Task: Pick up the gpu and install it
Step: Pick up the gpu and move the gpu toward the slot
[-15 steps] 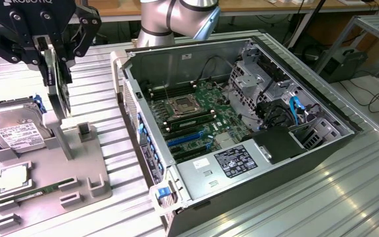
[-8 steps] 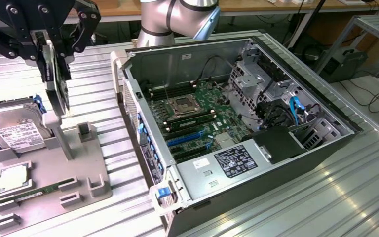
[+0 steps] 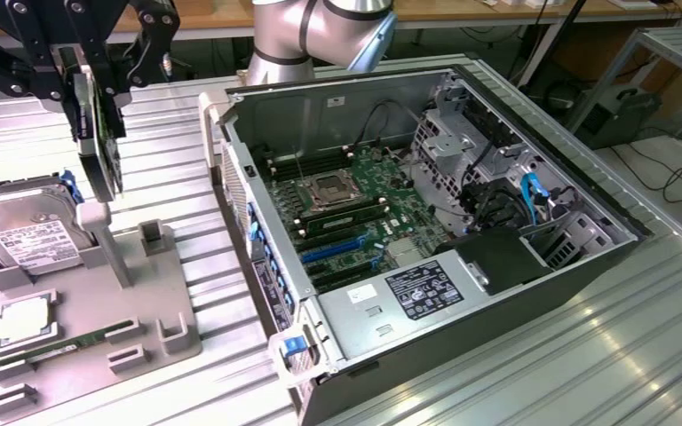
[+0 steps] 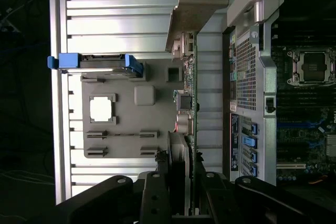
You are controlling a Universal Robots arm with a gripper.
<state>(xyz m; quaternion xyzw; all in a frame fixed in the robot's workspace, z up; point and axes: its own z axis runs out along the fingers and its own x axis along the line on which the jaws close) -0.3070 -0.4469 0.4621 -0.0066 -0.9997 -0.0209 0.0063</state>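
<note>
Claw [image 3: 95,89] gripped the gpu [image 3: 102,164] on edge, apparently hanging clear above the grey holder [image 3: 152,311] on the table [image 3: 175,133], beside the open computer case [image 3: 317,106]. Good carrying meant keeping the card vertical and clear of the case wall.

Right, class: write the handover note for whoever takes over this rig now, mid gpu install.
Hand: shut on the gpu, held on edge.
Where: gpu over the grey holder tray, to the exterior view's left of the open computer case.
Done: gpu grasped; whether it is clear of the tray's post I cannot tell.
Left: gpu is not yet in the case.
</note>
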